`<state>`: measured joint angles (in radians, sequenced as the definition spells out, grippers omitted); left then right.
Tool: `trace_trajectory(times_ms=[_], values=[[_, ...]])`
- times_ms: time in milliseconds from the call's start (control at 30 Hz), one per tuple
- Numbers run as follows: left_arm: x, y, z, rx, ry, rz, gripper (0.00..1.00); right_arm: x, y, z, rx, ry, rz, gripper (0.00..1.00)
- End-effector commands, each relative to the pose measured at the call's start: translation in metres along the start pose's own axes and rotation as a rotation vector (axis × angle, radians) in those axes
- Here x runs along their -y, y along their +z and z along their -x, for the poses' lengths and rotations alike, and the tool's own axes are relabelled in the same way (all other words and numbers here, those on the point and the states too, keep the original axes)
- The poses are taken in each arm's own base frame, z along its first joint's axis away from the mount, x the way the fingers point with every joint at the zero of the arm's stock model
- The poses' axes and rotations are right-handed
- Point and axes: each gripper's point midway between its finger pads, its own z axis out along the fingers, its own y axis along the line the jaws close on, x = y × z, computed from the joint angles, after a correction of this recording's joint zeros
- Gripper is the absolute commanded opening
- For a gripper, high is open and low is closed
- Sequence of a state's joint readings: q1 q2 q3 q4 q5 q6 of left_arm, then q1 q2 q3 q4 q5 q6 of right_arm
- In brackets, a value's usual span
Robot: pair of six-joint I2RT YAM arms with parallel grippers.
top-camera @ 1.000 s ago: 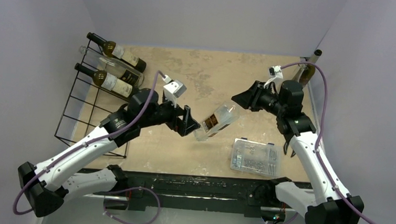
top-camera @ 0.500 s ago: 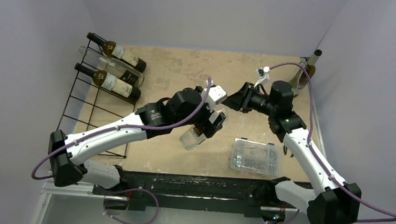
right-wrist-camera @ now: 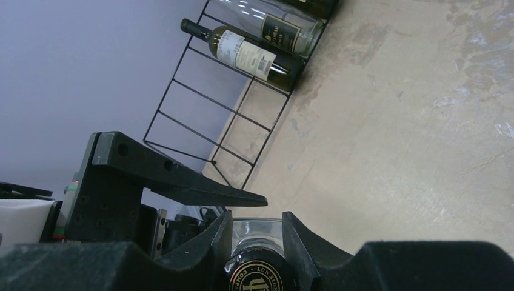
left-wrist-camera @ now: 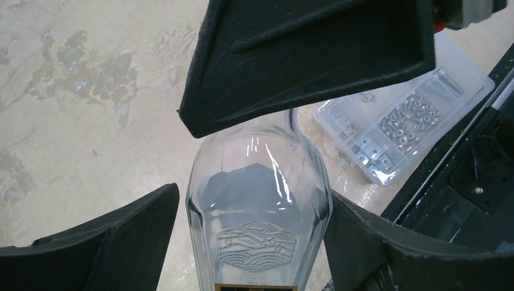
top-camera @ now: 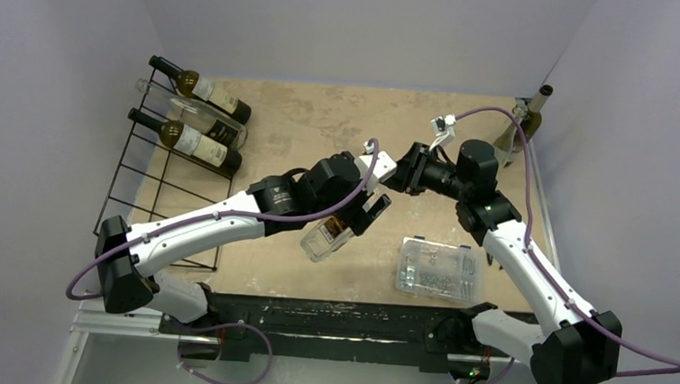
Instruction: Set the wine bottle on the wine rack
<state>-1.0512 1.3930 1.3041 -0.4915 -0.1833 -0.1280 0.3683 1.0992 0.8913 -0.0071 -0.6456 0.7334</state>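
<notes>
A clear glass wine bottle (top-camera: pixel 327 240) hangs tilted over the table's middle. My right gripper (top-camera: pixel 394 175) is shut on its dark-capped neck; the right wrist view shows the cap (right-wrist-camera: pixel 255 274) between that gripper's (right-wrist-camera: pixel 256 227) fingers. My left gripper (top-camera: pixel 359 216) straddles the bottle's body. In the left wrist view the bottle (left-wrist-camera: pixel 260 212) sits inside the left gripper (left-wrist-camera: pixel 254 200): the right finger touches the glass, and a narrow gap shows at the left finger (left-wrist-camera: pixel 121 236). The black wire wine rack (top-camera: pixel 151 188) stands at the far left and holds three bottles (top-camera: pixel 199 117).
A clear plastic box (top-camera: pixel 438 269) of small hardware lies near the front right, to the right of the held bottle (left-wrist-camera: pixel 412 115). Two bottles stand upright in the back right corner. The rack's lower cells (right-wrist-camera: pixel 212 121) hold nothing.
The left arm swung right and brought its jaws around the bottle's body, then narrowed them. The right arm shifted slightly left, and the bottle with it.
</notes>
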Motion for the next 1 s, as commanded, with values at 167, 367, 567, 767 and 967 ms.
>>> trace_trajectory(times_ms=[167,367,567,767,967], values=[[0.001,0.007,0.007,-0.017,-0.005,0.056,0.83,-0.035,-0.003,0.021,0.065,-0.01,0.116,0.0],[0.005,0.012,0.008,-0.018,-0.011,0.044,0.73,-0.033,-0.001,0.019,0.062,-0.008,0.107,0.0],[0.006,0.016,0.009,-0.021,-0.019,0.042,0.69,-0.033,0.0,0.018,0.059,-0.002,0.108,0.0],[0.012,0.012,0.012,-0.01,-0.012,0.006,0.42,-0.037,-0.002,0.019,0.075,-0.001,0.121,0.0],[0.013,0.006,0.015,0.007,-0.005,-0.012,0.06,-0.033,0.0,0.017,0.073,0.003,0.117,0.17]])
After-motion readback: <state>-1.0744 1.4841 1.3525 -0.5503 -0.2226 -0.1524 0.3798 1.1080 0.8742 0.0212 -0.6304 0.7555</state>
